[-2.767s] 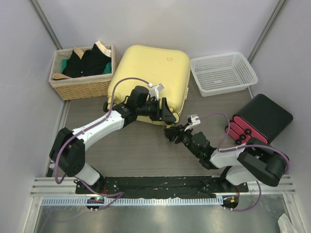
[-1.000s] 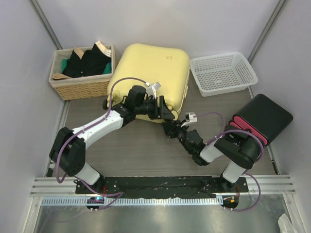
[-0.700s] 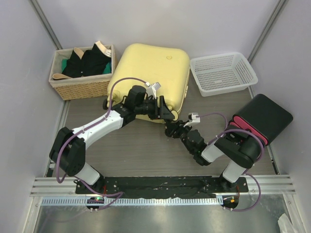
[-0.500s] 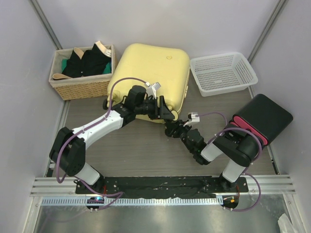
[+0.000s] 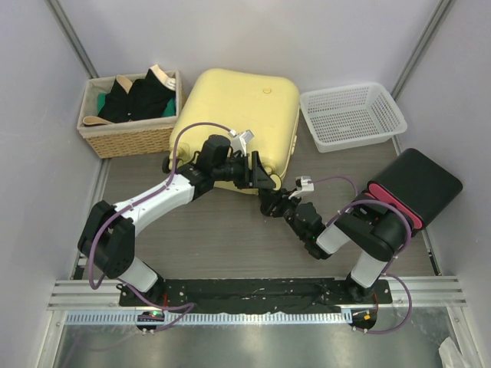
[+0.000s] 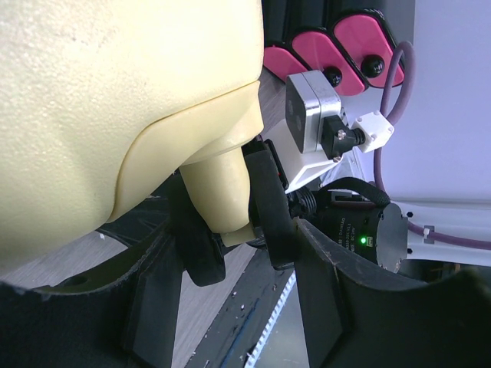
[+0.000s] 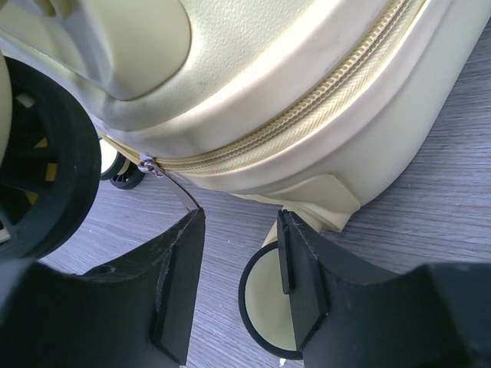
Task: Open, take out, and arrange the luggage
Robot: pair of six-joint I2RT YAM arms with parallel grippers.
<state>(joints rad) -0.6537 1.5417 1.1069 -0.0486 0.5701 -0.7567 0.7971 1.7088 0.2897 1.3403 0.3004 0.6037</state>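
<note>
- REACHING FOR THE ZIP: over the last few seconds I swing the right arm inward. The right gripper (image 7: 236, 228) now sits just short of the near corner of the luggage (image 5: 238, 115).
- Its jaws have stayed equally wide in the last second. They stand apart and hold nothing, with only a wheel (image 7: 265, 307) and bare floor showing between them.
- The zip pull (image 7: 175, 186) hangs right at the tip of the finger on the left of the wrist view, outside the gap. I cannot tell whether it touches.
- The left gripper (image 5: 260, 175) has not budged in that second. It is clamped on the corner leg (image 6: 219, 192), which fills the space between its fingers (image 6: 192, 238).
- The luggage lies flat, straight ahead of both grippers, with its zip (image 7: 307, 115) shut along the seam.
- My read is that the left arm steadies the case while the right sets up to pinch the pull. Opening has barely begun, and taking out and arranging still wait.
</note>
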